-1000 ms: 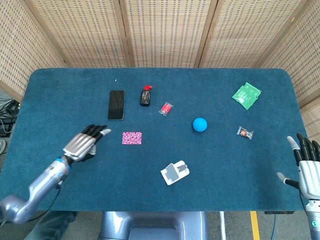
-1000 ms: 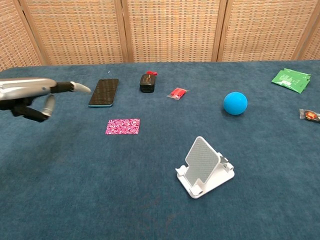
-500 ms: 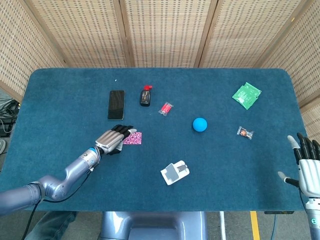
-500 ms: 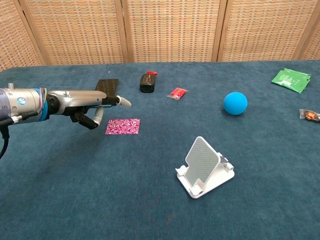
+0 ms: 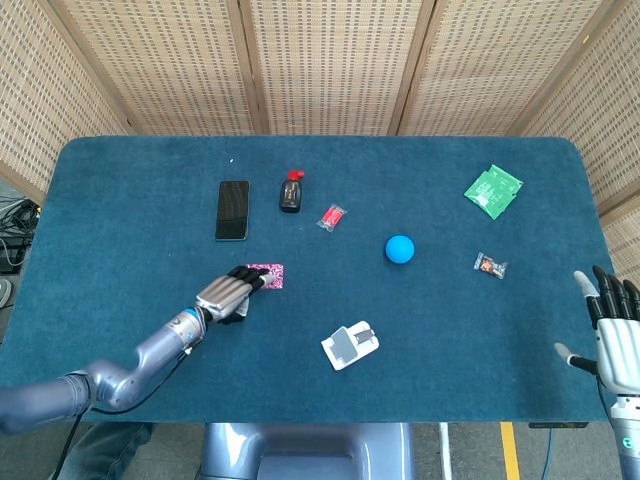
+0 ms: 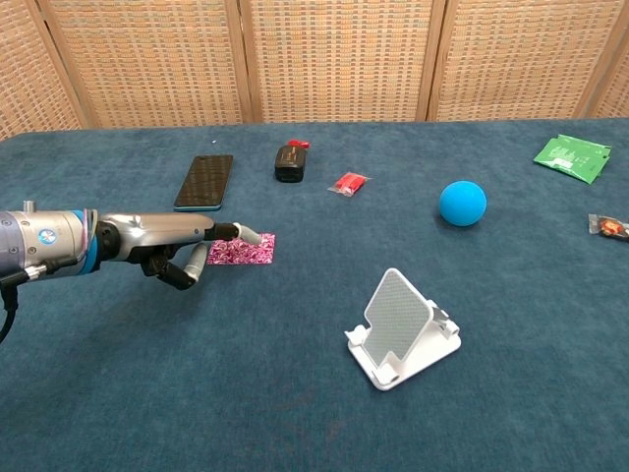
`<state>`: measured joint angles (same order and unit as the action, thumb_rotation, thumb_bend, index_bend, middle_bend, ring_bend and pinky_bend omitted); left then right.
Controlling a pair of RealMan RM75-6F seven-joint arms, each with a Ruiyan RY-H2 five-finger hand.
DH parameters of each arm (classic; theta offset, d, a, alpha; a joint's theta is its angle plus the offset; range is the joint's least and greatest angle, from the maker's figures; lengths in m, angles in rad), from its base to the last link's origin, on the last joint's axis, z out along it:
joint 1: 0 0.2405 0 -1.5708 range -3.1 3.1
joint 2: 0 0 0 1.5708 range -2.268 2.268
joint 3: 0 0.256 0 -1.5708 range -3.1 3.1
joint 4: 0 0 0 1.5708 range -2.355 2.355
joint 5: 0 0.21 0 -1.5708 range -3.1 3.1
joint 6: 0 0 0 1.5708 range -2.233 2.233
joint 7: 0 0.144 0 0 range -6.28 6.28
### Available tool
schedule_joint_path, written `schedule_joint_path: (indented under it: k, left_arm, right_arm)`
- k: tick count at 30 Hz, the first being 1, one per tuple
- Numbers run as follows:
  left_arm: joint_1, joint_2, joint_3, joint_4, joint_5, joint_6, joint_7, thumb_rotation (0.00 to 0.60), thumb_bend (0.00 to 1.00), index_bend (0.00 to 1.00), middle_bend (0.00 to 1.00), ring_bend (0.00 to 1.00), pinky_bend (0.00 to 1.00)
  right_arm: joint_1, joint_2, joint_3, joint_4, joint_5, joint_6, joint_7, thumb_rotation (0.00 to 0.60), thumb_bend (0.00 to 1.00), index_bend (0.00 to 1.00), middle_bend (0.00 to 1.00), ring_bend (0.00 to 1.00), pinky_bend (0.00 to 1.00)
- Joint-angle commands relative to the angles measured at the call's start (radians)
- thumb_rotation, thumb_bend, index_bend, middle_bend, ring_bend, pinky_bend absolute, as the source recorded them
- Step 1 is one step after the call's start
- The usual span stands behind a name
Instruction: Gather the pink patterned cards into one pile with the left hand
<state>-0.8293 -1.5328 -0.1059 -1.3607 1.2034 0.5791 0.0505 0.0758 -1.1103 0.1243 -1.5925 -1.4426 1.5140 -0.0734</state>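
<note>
Fingertips of the left robot hand (image 5: 226,295) (image 6: 175,246) over the near edge of the pink patterned flat card (image 5: 267,275) (image 6: 246,250).
Its fingers reach forward, holding nothing; the card lies on the blue cloth table (image 5: 150,220) just ahead. Right robot hand (image 5: 615,340) hangs spread, well apart.

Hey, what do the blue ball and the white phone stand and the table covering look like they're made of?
Blue ball: probably foam or rubber; matte, even colour, no glare. White phone stand: looks like hard moulded plastic, with crisp edges and a dotted grey pad on its backrest. Table covering: a felt-like or short-pile fabric, teal, with a fuzzy, non-reflective texture.
</note>
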Motion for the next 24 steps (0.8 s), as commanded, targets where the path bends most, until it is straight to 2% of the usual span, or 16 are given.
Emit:
schedule_joint_path:
  k: [1,12,24]
  left_arm:
    - [0.001,0.019,0.020,-0.026,0.007,-0.019,-0.012,0.600,1.00,0.00,0.00,0.00,0.00]
    - [-0.004,0.059,0.055,-0.104,0.008,-0.046,-0.030,0.600,1.00,0.00,0.00,0.00,0.00]
    - [0.012,0.157,0.141,-0.261,0.122,-0.057,-0.059,0.600,1.00,0.00,0.00,0.00,0.00]
  right_arm:
    - [0.000,0.001,-0.001,-0.002,-0.002,0.001,0.000,0.600,0.00,0.00,0.00,0.00,0.00]
    - [0.000,0.004,-0.004,-0.008,-0.007,0.001,0.001,0.600,0.00,0.00,0.00,0.00,0.00]
    - [-0.002,0.009,-0.003,-0.014,-0.005,0.004,0.009,0.600,0.00,0.00,0.00,0.00,0.00]
